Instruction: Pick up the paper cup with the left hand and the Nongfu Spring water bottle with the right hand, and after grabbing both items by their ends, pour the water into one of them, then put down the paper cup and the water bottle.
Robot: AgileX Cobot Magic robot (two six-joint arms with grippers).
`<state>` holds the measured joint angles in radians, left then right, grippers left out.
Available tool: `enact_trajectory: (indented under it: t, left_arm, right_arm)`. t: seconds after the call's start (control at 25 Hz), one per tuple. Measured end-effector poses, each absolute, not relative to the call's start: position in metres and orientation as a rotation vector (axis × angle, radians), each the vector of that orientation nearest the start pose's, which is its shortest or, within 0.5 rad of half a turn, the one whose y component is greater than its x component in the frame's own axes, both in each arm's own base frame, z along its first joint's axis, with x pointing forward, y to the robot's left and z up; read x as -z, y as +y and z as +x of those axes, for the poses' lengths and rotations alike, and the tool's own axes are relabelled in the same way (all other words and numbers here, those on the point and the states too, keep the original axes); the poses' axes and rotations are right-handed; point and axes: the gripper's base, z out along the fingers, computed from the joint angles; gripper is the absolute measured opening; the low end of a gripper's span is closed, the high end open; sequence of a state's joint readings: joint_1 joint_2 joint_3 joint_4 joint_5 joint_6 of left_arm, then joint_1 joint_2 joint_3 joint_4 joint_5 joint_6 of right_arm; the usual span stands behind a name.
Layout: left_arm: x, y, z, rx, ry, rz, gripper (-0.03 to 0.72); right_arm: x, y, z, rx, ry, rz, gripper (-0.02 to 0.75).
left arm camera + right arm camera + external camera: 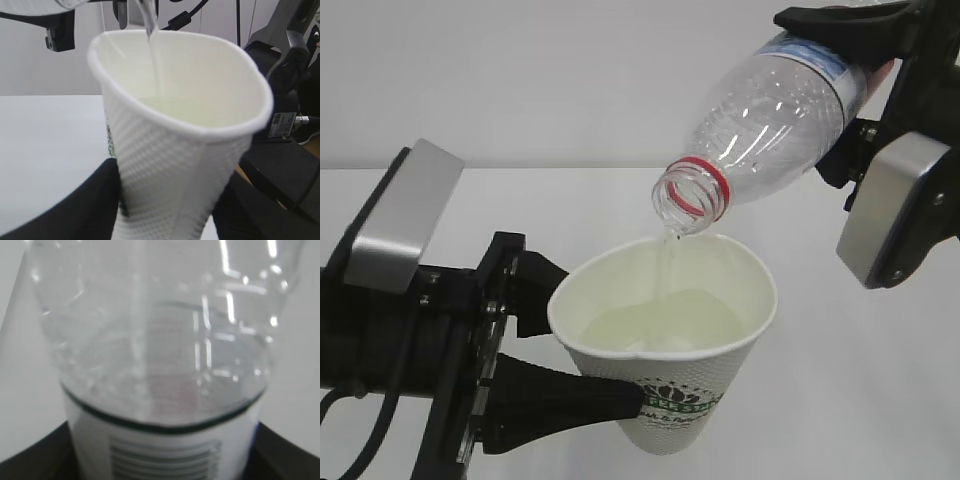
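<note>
Thin paper cup [665, 345] was soft: left hand [575, 350] clamped low on it, off the bench, squashed its rim, and the pooling water [665, 325] made it heavier. Nongfu Spring water bottle [770, 125], slick plastic, tipped above the cup, right hand [850, 90] clamped near its base.

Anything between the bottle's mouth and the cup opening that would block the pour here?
Nothing visible. The Nongfu Spring water bottle, tilted in the right hand, has its uncapped mouth just above the paper cup in the left hand. A thin stream of water falls straight inside the rim.
</note>
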<state>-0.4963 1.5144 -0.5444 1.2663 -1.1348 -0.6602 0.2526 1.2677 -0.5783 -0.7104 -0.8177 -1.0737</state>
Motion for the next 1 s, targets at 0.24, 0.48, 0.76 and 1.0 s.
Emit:
enact_trajectory:
  t: [0.24, 0.48, 0.76, 1.0]
  left_arm:
    - [-0.2133, -0.1846, 0.1757, 1.126, 1.327, 1.315, 0.403]
    - [-0.214, -0.1847, 0.1765, 1.126, 1.329, 1.301, 0.403]
    - [-0.2145, -0.1847, 0.1773, 1.126, 1.332, 1.288, 0.403]
    - [-0.2147, -0.1847, 0.1776, 1.126, 1.333, 1.283, 0.403]
  right_arm:
    - [-0.2868, 0.1041, 0.2332, 0.728, 0.566, -1.433, 0.482]
    - [-0.2872, 0.104, 0.2333, 0.735, 0.562, -1.431, 0.482]
    - [-0.2876, 0.104, 0.2333, 0.734, 0.561, -1.426, 0.482]
    - [-0.2876, 0.104, 0.2332, 0.734, 0.56, -1.426, 0.481]
